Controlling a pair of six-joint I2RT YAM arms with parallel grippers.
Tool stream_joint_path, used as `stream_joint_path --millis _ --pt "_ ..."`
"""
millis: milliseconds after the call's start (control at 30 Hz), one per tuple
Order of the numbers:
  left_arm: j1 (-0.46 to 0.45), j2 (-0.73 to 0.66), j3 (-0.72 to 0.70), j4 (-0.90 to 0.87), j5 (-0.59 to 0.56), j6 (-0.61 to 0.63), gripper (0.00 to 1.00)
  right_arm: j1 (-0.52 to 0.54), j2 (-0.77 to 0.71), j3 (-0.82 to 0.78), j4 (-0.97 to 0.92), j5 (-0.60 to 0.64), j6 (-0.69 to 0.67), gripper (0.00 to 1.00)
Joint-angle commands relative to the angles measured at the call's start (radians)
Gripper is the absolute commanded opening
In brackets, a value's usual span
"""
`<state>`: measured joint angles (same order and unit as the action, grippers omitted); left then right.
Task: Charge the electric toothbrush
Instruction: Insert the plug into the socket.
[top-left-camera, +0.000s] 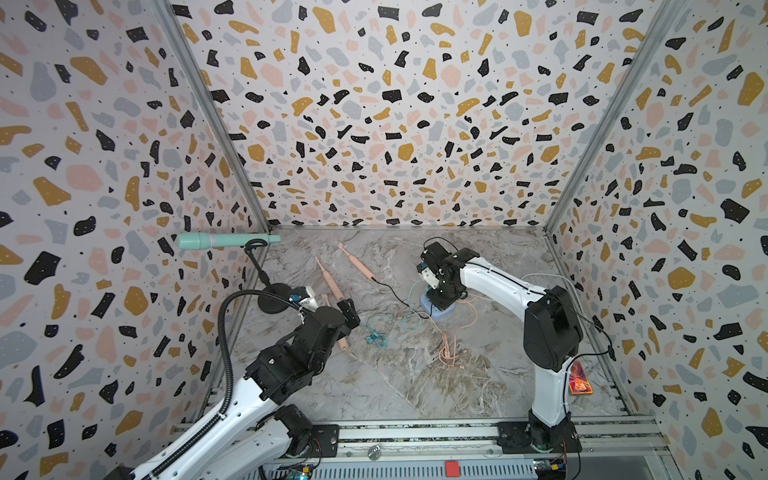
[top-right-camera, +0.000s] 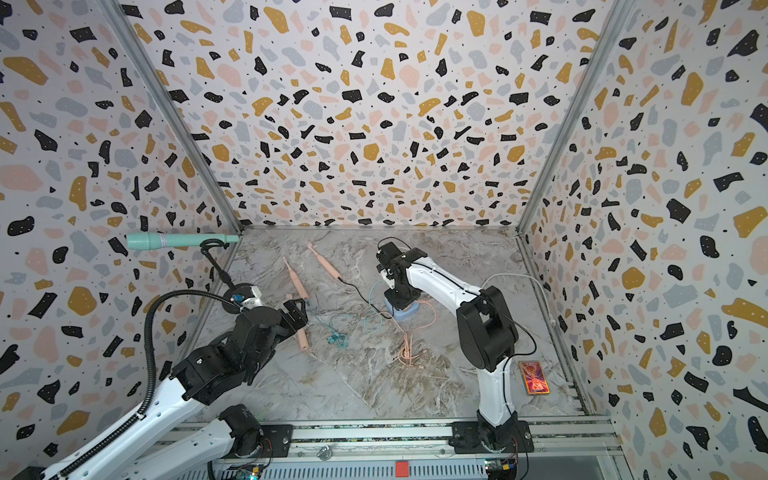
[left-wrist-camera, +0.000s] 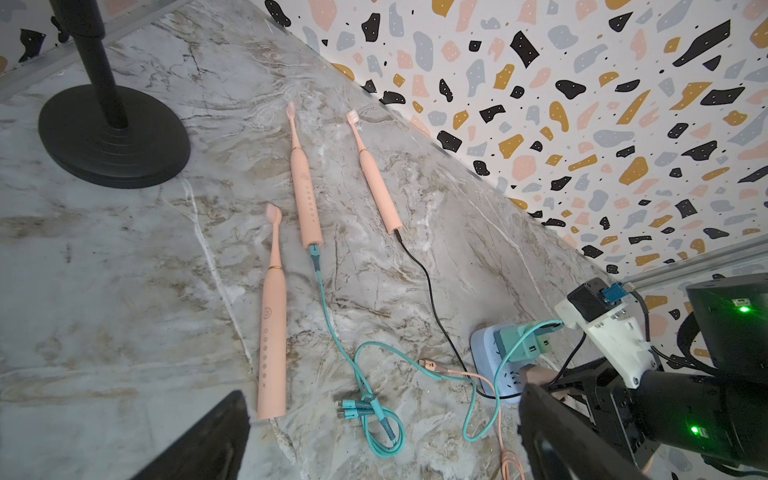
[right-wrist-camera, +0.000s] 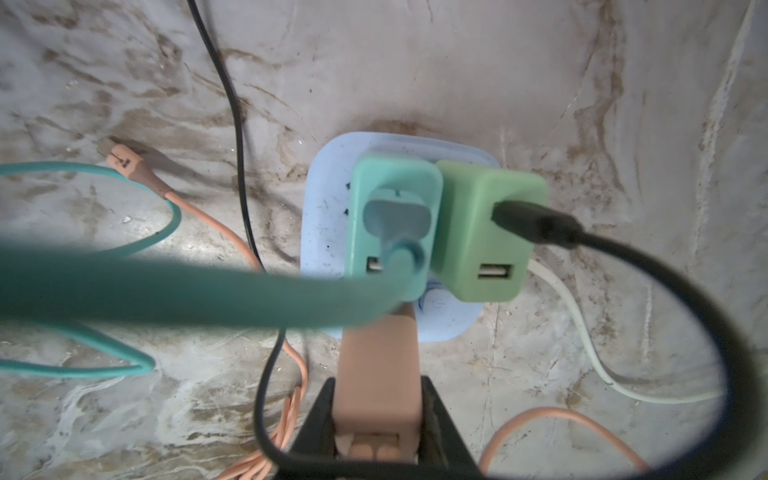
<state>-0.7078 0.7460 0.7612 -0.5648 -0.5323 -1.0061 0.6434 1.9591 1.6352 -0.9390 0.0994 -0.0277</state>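
Three pink electric toothbrushes lie on the marble table. The nearest one has no cable. The middle one carries a teal cable, and the far one a black cable. My left gripper hangs open well above the nearest brush's base end, holding nothing. A light blue power strip holds a teal adapter and a green adapter. My right gripper is shut on a pink adapter, whose far end meets the strip. A pink cable's loose connector lies beside it.
A black stand base with a teal microphone stands at the far left corner. Spare teal connectors and coiled pink cable lie mid-table. A white cord leaves the strip. An orange-red card lies by the right wall.
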Motion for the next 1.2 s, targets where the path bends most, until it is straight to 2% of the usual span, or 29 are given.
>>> stream_joint_path --millis 0,167,367,533,633,1167 --pt "0.005 -0.011 -0.017 0.021 -0.001 0.004 0.99 -0.002 0.027 0.012 -0.038 0.006 -0.002 0.0" --pt "0.006 -0.011 -0.021 0.025 0.007 0.002 0.99 0.004 0.037 0.023 -0.047 -0.077 -0.001 0.0" --pt "0.007 -0.008 -0.02 0.031 0.017 0.004 0.99 0.006 0.025 0.007 -0.04 -0.086 -0.005 0.0" --pt "0.008 -0.002 -0.016 0.037 0.036 0.006 1.0 -0.019 0.086 0.027 -0.06 -0.062 0.018 0.0" --pt "0.009 0.001 -0.011 0.032 0.043 0.009 0.99 -0.018 0.122 0.072 -0.075 -0.099 0.024 0.0" --pt "0.011 0.027 -0.003 0.039 0.084 0.009 1.0 -0.014 0.181 0.112 -0.095 -0.017 0.059 0.0"
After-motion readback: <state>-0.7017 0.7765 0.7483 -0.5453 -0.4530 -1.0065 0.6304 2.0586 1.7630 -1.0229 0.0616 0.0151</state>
